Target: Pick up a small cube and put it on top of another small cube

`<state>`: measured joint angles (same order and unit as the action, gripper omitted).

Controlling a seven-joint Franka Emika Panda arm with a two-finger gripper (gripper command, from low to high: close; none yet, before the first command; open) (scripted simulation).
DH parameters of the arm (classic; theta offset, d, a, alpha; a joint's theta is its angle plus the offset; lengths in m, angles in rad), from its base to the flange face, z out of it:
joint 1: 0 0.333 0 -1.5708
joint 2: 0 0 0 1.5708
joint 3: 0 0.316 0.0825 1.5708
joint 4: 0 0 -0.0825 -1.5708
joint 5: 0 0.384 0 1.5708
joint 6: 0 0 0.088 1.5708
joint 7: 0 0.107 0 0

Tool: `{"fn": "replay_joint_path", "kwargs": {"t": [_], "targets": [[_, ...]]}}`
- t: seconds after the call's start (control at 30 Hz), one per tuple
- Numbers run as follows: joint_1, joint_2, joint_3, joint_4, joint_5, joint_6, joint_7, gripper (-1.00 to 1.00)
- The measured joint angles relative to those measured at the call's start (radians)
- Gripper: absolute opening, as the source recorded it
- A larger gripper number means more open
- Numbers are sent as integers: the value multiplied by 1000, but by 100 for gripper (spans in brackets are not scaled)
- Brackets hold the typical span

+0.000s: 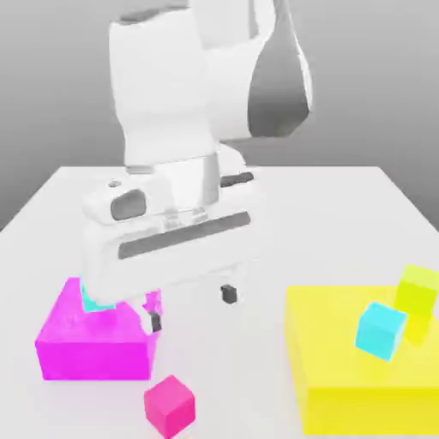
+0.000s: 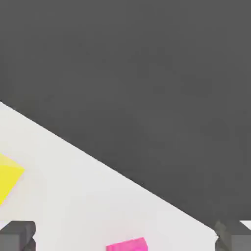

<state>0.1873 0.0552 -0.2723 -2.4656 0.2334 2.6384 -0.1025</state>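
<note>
The small cube (image 1: 171,405), plain hot pink, rests on the white table (image 1: 343,214) near its front edge. Its top edge also shows in the hand view (image 2: 127,244), between the two dark fingertips (image 2: 17,235). My gripper (image 1: 192,309) hangs open a little above the table, just behind the small cube and empty. One cyan cube (image 1: 96,298) sits on the large magenta block (image 1: 90,343), partly hidden by the hand. Another cyan cube (image 1: 380,329) lies on the yellow block (image 1: 360,386).
The large flat magenta block stands close to the gripper's finger on the exterior view's left. The wide yellow block (image 2: 7,181) fills the front of the exterior view's right and carries a yellow-green cube (image 1: 418,290). The table's far edge runs behind the arm.
</note>
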Motion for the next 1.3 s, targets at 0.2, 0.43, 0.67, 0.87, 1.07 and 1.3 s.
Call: {"fn": "replay_joint_path", "kwargs": {"t": [0.2,0.43,0.67,0.87,1.07,1.3], "targets": [[-33,195,2,-35,-44,108,-131,0],[-108,361,93,-4,37,233,-206,-100],[-87,304,64,-17,-3,189,-176,-100],[-64,160,37,-34,-44,67,-151,-100],[14,24,164,-31,-35,-84,-442,-100],[259,-114,291,-36,-93,-222,-720,-100]]}}
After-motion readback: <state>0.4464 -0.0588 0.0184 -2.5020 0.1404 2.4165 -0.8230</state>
